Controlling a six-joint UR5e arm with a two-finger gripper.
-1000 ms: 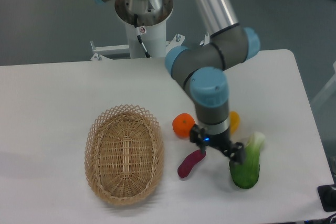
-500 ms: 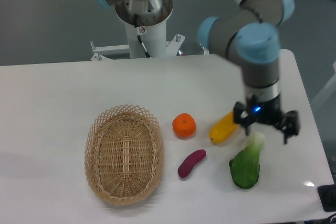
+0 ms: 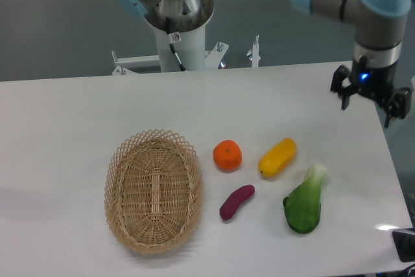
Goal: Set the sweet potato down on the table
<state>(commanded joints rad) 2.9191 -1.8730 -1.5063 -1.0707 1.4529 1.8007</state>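
Note:
The sweet potato (image 3: 236, 202), slim and dark magenta-purple, lies on the white table (image 3: 78, 115) just right of the wicker basket and below the orange. Nothing touches it. My gripper (image 3: 369, 100) hangs far off at the table's right edge, high above the surface, with its two fingers spread apart and nothing between them.
An oval wicker basket (image 3: 154, 189) sits left of centre. An orange (image 3: 227, 155), a yellow oblong vegetable (image 3: 277, 157) and a green bok choy (image 3: 305, 202) lie around the sweet potato. The robot's base column (image 3: 176, 14) stands behind the table.
The gripper has left the sweet potato, swinging right and up from beside it to the table's far right edge. The sweet potato stays where it lay.

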